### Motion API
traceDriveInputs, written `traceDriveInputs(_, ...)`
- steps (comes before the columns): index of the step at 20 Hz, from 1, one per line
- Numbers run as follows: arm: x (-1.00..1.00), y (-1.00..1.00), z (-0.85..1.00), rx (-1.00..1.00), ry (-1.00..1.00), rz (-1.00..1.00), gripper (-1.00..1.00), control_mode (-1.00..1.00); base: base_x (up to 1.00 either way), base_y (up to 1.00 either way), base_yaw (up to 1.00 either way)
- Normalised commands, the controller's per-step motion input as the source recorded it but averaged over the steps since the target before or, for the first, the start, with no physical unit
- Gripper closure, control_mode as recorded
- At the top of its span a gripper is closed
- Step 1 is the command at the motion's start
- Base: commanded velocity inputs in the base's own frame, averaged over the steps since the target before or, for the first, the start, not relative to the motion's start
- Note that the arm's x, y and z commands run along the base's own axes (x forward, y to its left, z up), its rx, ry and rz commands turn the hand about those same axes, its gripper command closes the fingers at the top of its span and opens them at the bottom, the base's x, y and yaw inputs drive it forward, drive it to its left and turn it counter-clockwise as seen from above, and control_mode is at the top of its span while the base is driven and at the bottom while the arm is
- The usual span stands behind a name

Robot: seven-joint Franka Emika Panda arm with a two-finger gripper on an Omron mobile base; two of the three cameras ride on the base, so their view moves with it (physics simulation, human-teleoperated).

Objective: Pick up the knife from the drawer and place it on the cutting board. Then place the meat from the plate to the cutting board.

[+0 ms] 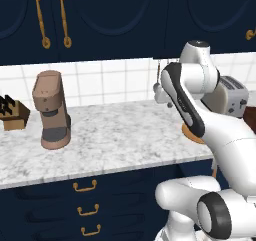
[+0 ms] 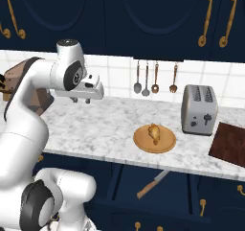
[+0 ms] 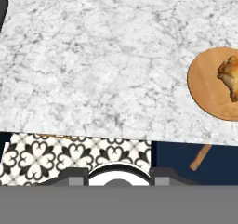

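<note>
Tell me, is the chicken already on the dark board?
No, the meat sits on the round plate; the cutting board lies bare.

Knife [image 2: 152, 183] slanted in open drawer [image 2: 158, 203]; meat [image 2: 154, 132] on plate [image 2: 154, 139]; cutting board [image 2: 229, 144] bare.

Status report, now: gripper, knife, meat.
Gripper above counter, holding nothing. Knife in open drawer. Meat on plate. Cutting board bare.

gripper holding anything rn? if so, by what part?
Nothing held. The gripper hangs above the bare counter. The knife lies in the open drawer, and the meat sits on the plate.
</note>
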Motion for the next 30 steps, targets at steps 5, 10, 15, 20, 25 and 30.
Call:
traceDriveInputs(5, -0.21, 0.0, -0.21, 0.0, 0.01, 0.0, -1.0, -1.0, 0.0, 0.0, 0.0)
traceDriveInputs(10, -0.38, 0.0, -0.45, -0.02, 0.06, 0.0, -1.0, -1.0, 0.0, 0.0, 0.0)
traceDriveInputs(15, 0.0, 0.0, 0.0, 0.0, 0.0, 0.0, -1.0, 1.0, -0.62, -0.05, 0.0)
traceDriveInputs(20, 0.0, 0.0, 0.0, 0.0, 0.0, 0.0, -1.0, 1.0, -0.93, -0.8, 0.06)
traceDriveInputs(25, 0.0, 0.0, 0.0, 0.0, 0.0, 0.0, -1.0, 1.0, -0.2, -1.0, 0.22)
traceDriveInputs(30, 0.0, 0.0, 0.0, 0.0, 0.0, 0.0, -1.0, 1.0, 0.04, -1.0, 0.32)
